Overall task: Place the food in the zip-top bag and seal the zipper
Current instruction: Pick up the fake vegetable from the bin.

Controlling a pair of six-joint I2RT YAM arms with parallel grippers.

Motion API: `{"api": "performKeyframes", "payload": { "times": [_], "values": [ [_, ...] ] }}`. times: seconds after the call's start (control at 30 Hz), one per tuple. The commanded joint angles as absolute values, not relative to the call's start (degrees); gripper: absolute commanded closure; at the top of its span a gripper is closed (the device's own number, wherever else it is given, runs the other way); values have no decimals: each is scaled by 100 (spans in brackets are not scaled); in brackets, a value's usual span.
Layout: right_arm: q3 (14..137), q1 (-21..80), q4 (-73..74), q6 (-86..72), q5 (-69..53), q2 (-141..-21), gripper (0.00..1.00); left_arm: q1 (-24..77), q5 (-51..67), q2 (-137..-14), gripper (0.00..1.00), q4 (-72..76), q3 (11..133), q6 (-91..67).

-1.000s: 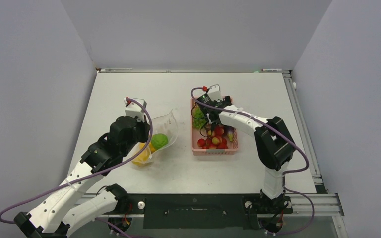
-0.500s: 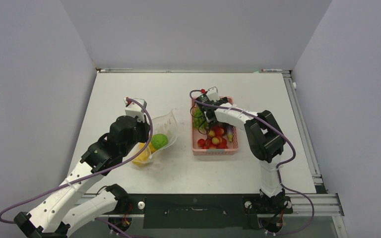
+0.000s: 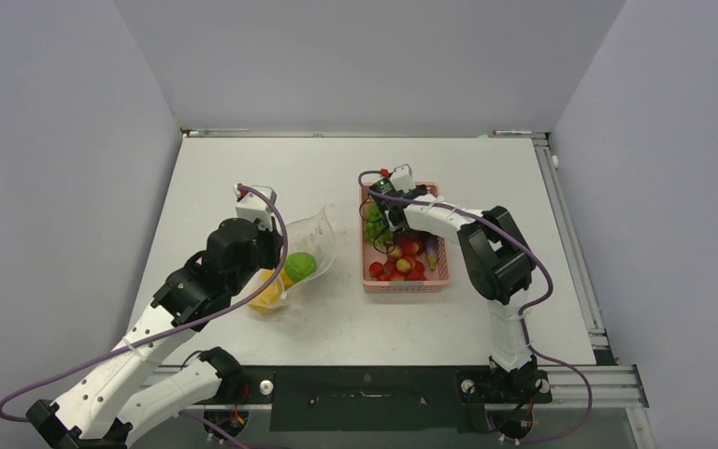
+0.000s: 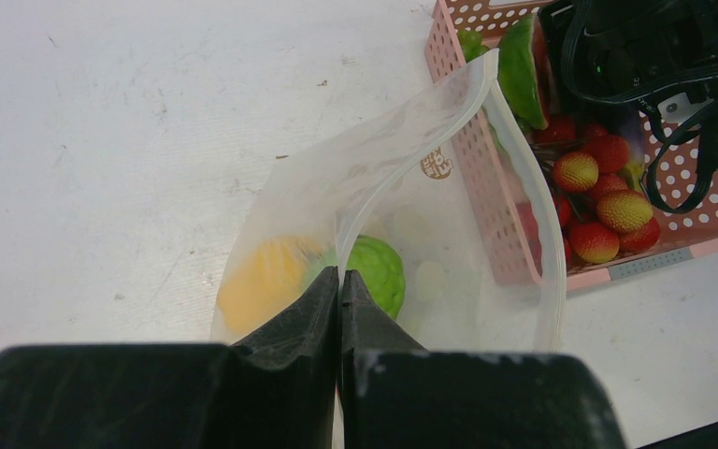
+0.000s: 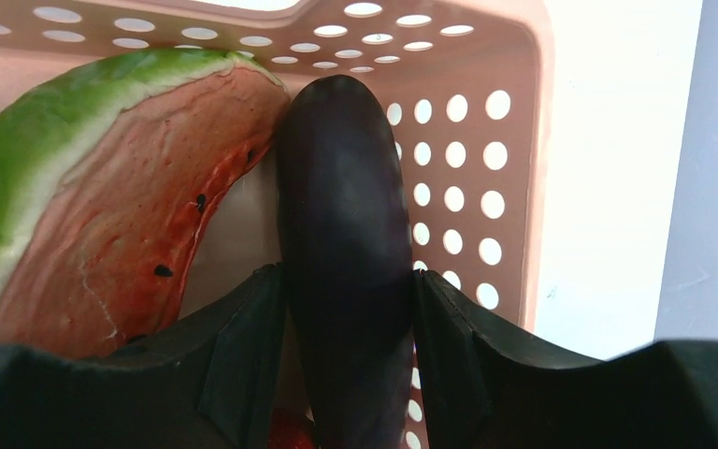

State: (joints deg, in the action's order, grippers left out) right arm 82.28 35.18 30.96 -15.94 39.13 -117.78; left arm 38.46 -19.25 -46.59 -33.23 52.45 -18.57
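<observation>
Now the right claw (image 5: 348, 281) squeezes the eggplant (image 5: 341, 178) from both sides, inside the basket (image 5: 514, 140), middle of the frame. The left claw (image 4: 338, 285), shut tight, pinches the bag (image 4: 374, 178) rim, lower middle.

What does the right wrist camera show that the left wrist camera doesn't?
Right wrist only: the right gripper closed against both sides of the eggplant. Left wrist only: the left gripper shut on the edge of the clear bag, a yellow piece and a green piece inside, and small red fruits. Both: the pink basket and the watermelon slice.
</observation>
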Motion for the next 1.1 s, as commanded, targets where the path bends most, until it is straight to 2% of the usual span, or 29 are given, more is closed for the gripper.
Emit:
{"api": "performKeyframes", "payload": {
  "times": [0.0,0.37,0.77,1.07],
  "values": [
    [8384,3480,2968,-1625,4104,-11655,68,3806,-1907,-4633,100,-3142,5502,-1811],
    [8354,3524,2968,-1661,4165,-10972,77,3805,-1914,-4634,100,-3134,5494,-1811],
    [8199,3812,2894,-1783,3920,-9774,78,3804,-1888,-4623,100,-3138,5497,-1819],
    [7951,4136,2348,-1898,2847,-8662,77,3806,-1916,-4623,100,-3142,5491,-1828]
  ]
}}
